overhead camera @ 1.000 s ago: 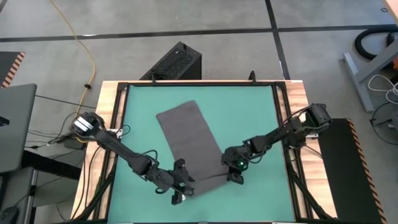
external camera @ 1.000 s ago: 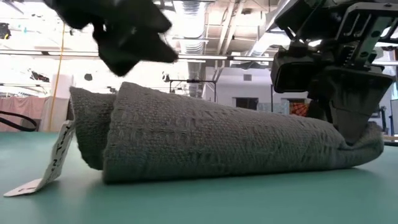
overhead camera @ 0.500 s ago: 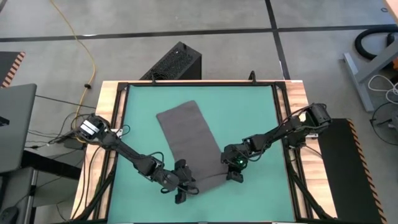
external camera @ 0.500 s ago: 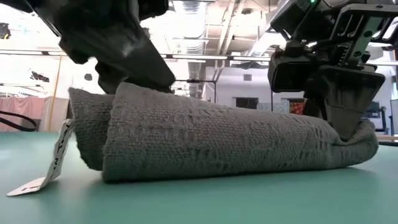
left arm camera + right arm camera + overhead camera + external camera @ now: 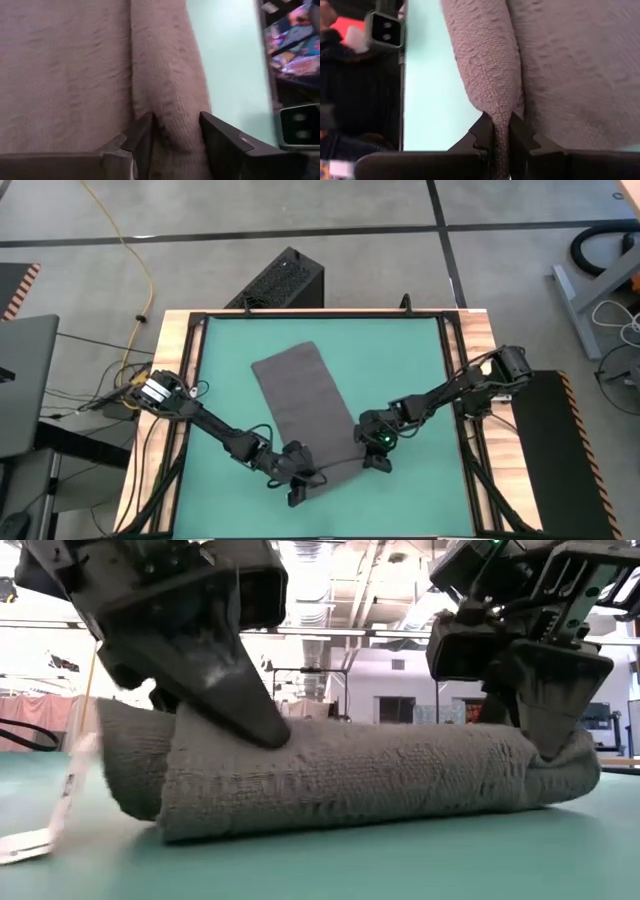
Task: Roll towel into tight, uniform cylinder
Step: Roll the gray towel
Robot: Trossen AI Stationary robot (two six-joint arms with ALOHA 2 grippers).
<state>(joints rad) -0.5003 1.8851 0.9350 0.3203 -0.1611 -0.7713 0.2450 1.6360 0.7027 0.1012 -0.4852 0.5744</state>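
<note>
The dark grey towel (image 5: 300,395) lies lengthwise on the green mat (image 5: 400,360). Its near end is rolled into a thick roll (image 5: 350,780) that rests on the mat. A white tag (image 5: 30,840) hangs from the roll's left end onto the mat. My left gripper (image 5: 297,483) is at the roll's left end and is not yet shut on it; it also shows in the left wrist view (image 5: 175,137). My right gripper (image 5: 372,458) is shut on the roll's right end; it also shows in the right wrist view (image 5: 501,137). My left gripper has the roll near its left end (image 5: 172,120) between its two open fingers. One finger (image 5: 142,135) sits in the crease between roll and flat towel, the other (image 5: 220,137) on the roll's near side. The fingers slant down from above, across the roll, which lies on the mat. My right gripper pinches the roll's right end (image 5: 497,112) between its two fingers, which stand close together. The cloth narrows to a thin tip there. The fingers (image 5: 555,730) come down from above, across the roll. The roll lies on the mat.
A black box (image 5: 285,280) stands on the floor beyond the table's far edge. A black frame (image 5: 480,380) borders the mat. Bare green mat lies left (image 5: 225,410) and right (image 5: 410,380) of the towel.
My left gripper has moved down onto the roll's left end, where its fingers now stand on either side of the roll. That end has been pressed lower and the tag has swung left. My right gripper has kept its hold.
</note>
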